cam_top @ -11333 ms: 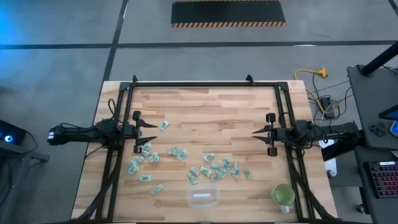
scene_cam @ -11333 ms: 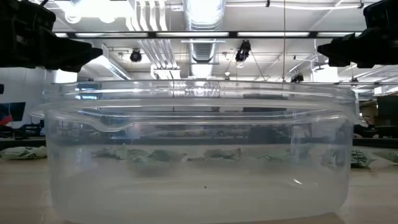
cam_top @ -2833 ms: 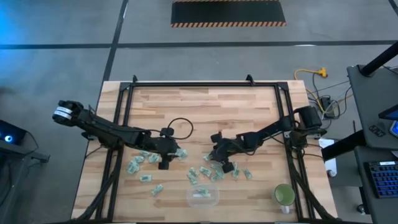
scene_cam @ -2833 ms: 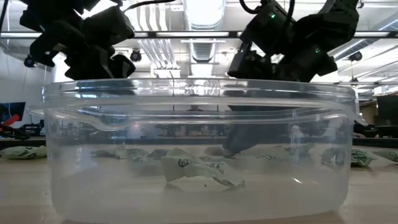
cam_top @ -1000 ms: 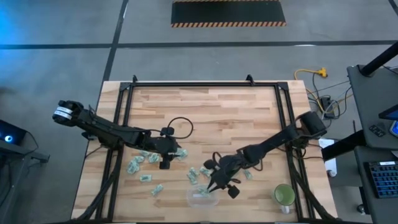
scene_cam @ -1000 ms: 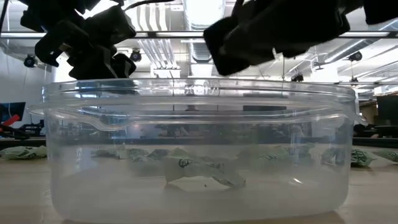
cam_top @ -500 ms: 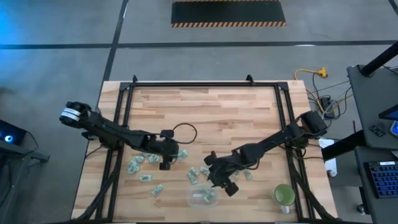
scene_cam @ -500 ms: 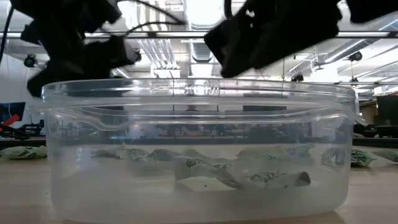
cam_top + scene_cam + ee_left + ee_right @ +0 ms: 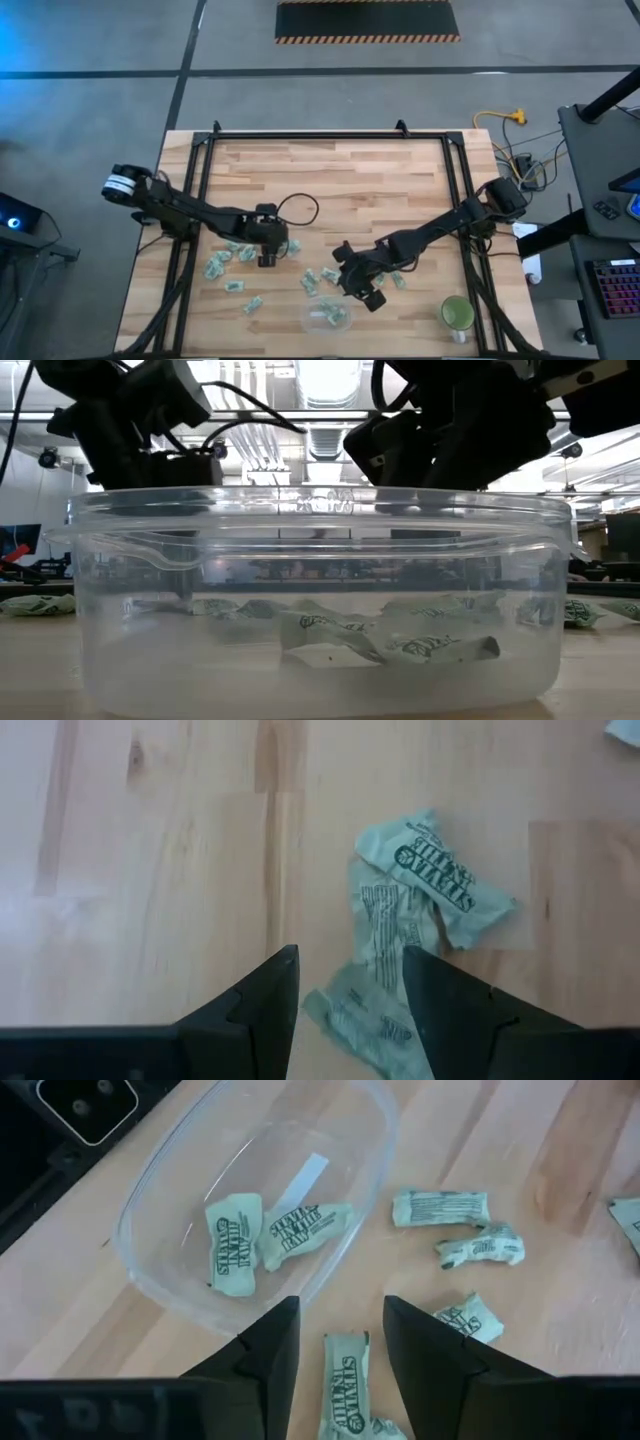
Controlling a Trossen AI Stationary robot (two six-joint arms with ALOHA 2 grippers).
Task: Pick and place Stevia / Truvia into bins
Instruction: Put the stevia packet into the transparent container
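Observation:
Several pale green Stevia sachets (image 9: 222, 264) lie scattered flat on the wooden table (image 9: 330, 180). The clear bin (image 9: 326, 316) stands near the front edge, with two sachets (image 9: 235, 1250) (image 9: 302, 1228) lying on its bottom. My left gripper (image 9: 350, 990) stands open low over the left cluster, its fingers on either side of a crumpled sachet (image 9: 365, 1020). A second crumpled sachet (image 9: 435, 880) lies just beyond it. My right gripper (image 9: 340, 1350) is open just behind the bin's far rim, with a sachet (image 9: 345, 1385) on the table between its fingers.
A round green cup (image 9: 457, 314) stands at the table's front right corner. More loose sachets (image 9: 440, 1208) (image 9: 482, 1248) lie beside the bin. A black frame (image 9: 205, 190) runs along the table's sides, and a cable loop (image 9: 300, 210) lies behind the left gripper.
My right gripper, which was over the bin, has let go of a sachet. The sachet has fallen into the bin beside the one lying there. The gripper has then drawn back a little toward the far edge and tipped. My left gripper has sunk toward the sachets and tipped further down.

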